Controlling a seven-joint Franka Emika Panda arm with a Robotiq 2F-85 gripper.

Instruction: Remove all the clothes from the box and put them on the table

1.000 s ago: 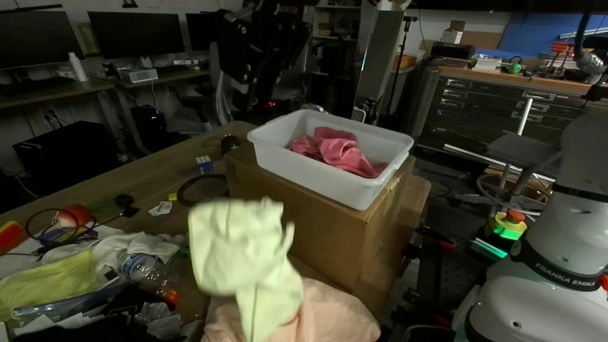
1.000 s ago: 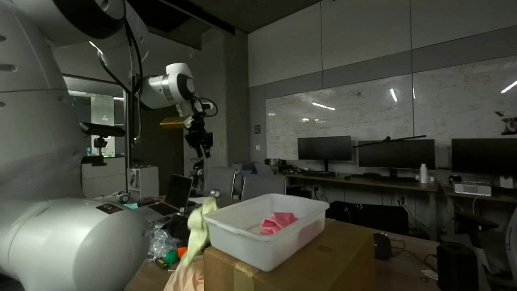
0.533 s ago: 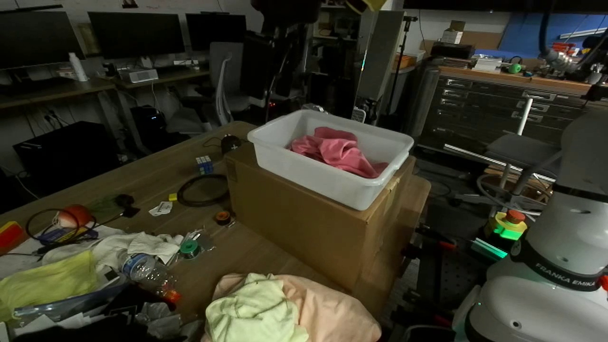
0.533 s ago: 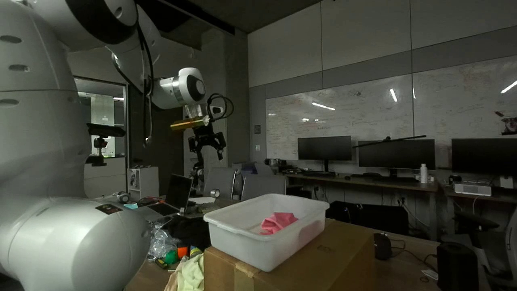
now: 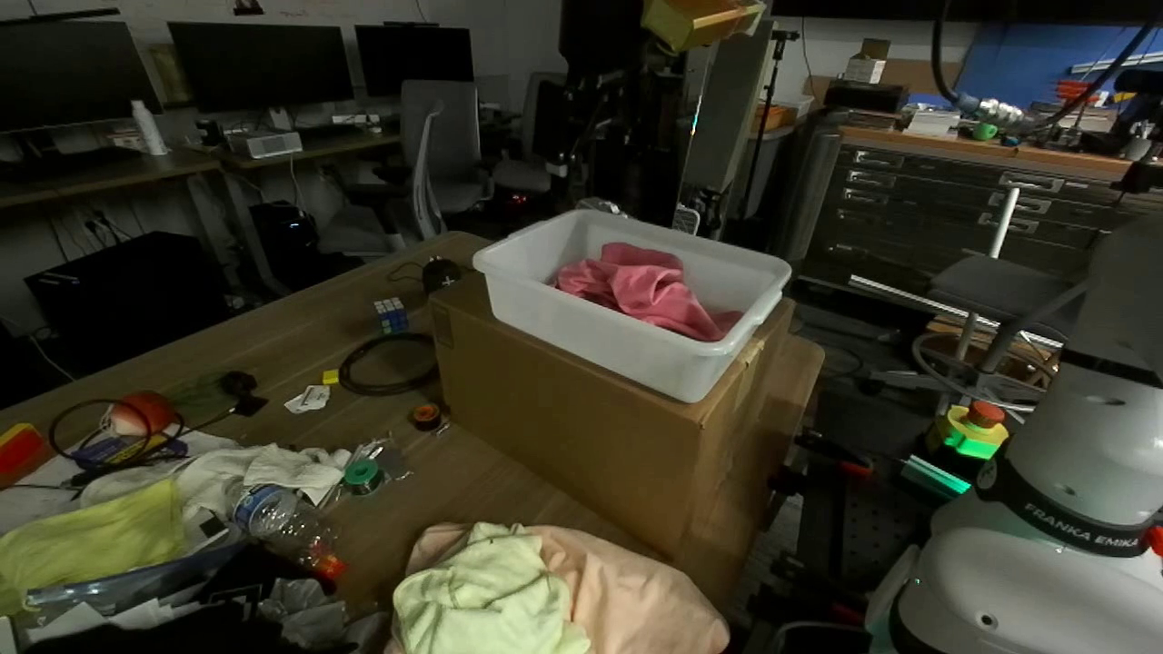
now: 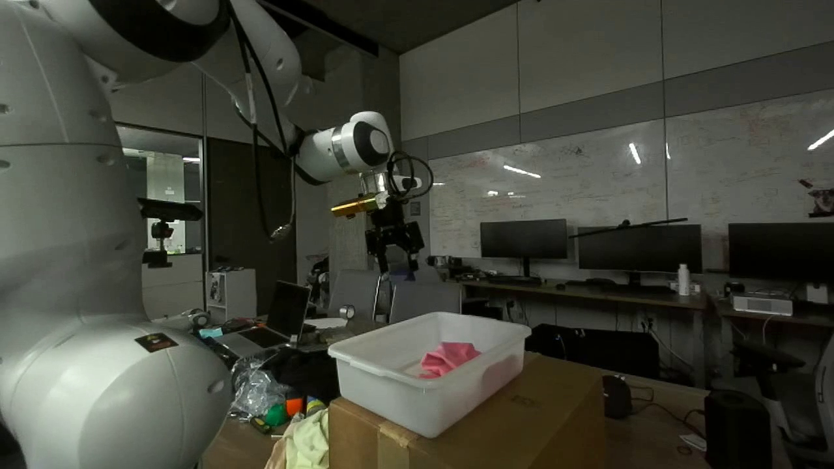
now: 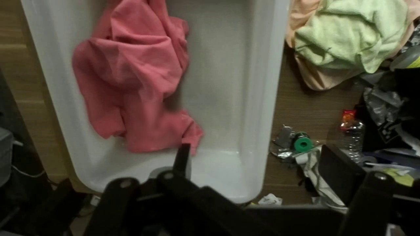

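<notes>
- The fingers (image 7: 182,160) are spread wide with nothing between them, hanging in the air and touching nothing.
- The only piece I can see in the white plastic bin (image 5: 600,334) is a crumpled pink cloth (image 7: 144,65), upper left of the wrist view.
- The reach for it looks to be next. At the bottom of the wrist view 1 finger shows over the bin and the other beyond its right wall, so coming straight down could strike the rim.
- I see nothing fastening the bin to the cardboard box (image 5: 572,431) under it; a knock, or cloth snagging on the rim, might slide it.
- A shallow pinch may catch just 1 loose fold and lose it mid-lift; too deep, and the tips could jam on the bin's floor.
- At the bottom of an exterior view, a pale green cloth (image 5: 486,590) lies on a peach cloth (image 5: 650,595) on the bench (image 5: 491,490). Let go high above that heap, the pink piece might slither toward the clear bottle (image 5: 277,518) to its left.
</notes>
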